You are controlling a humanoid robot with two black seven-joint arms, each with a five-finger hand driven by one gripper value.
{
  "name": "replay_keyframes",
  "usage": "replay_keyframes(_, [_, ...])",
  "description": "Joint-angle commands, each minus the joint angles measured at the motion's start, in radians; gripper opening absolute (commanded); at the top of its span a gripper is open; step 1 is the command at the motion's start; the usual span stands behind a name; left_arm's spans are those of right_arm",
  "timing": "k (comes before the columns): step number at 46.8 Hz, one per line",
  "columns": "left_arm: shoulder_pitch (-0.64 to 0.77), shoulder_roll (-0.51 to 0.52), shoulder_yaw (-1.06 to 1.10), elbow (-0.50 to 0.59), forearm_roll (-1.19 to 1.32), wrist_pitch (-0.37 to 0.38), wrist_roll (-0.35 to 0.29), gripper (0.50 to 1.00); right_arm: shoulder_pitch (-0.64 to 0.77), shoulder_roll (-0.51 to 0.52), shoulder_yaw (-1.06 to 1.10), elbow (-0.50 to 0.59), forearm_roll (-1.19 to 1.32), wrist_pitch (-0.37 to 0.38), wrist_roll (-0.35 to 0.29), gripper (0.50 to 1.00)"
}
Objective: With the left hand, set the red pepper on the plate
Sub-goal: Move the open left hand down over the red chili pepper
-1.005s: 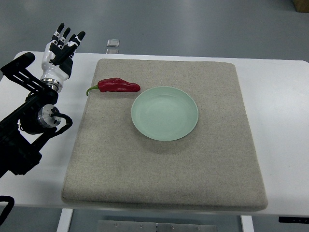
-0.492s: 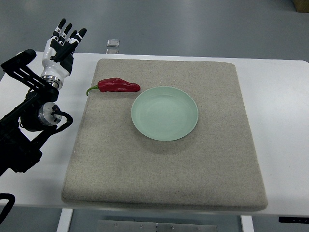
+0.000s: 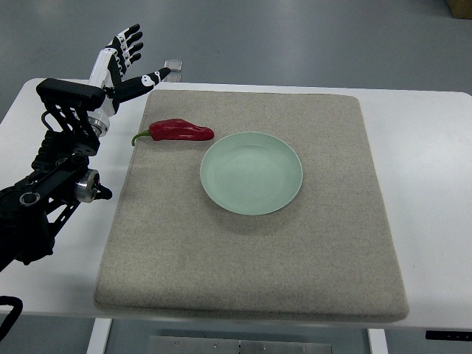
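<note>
A red pepper (image 3: 179, 130) with a green stem lies on the grey mat (image 3: 251, 258), just left of and above the pale green plate (image 3: 251, 172). The plate has nothing on it. My left hand (image 3: 131, 65) hovers beyond the mat's far left corner, above and left of the pepper, fingers spread and thumb out, holding nothing. Its black arm comes in from the left edge. The right arm does not show.
The mat covers most of a white table (image 3: 428, 162). A small clear bracket (image 3: 172, 68) sits at the table's far edge, close to my left hand's thumb. Grey floor lies beyond.
My left hand has swung right and turned, its fingers now fanned out towards the mat's far left corner. The pepper and plate have not moved.
</note>
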Motion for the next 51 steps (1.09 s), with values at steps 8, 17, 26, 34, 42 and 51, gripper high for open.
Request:
replay_keyframes(8, [-0.01,0.016,0.053,0.001,0.155,0.008,0.002,0.992,0.0,0.0,0.0,0.0,0.0,0.0,0.0,0.932])
replay_keyframes(17, [-0.028,0.021,0.096,0.007,0.262,0.012,0.049,0.984,0.0,0.0,0.0,0.0,0.0,0.0,0.0,0.932])
replay_keyframes(26, [-0.057,0.034,0.154,0.054,0.419,0.014,0.143,0.975,0.0,0.0,0.0,0.0,0.0,0.0,0.0,0.932])
replay_keyframes(34, [-0.062,0.036,0.156,0.073,0.592,0.015,0.158,0.973,0.0,0.0,0.0,0.0,0.0,0.0,0.0,0.932])
replay_keyframes(42, [-0.075,0.062,0.156,0.073,0.71,0.003,0.164,0.975,0.0,0.0,0.0,0.0,0.0,0.0,0.0,0.932])
replay_keyframes(51, [-0.095,0.102,0.156,0.074,0.836,-0.06,0.177,0.975,0.0,0.0,0.0,0.0,0.0,0.0,0.0,0.932])
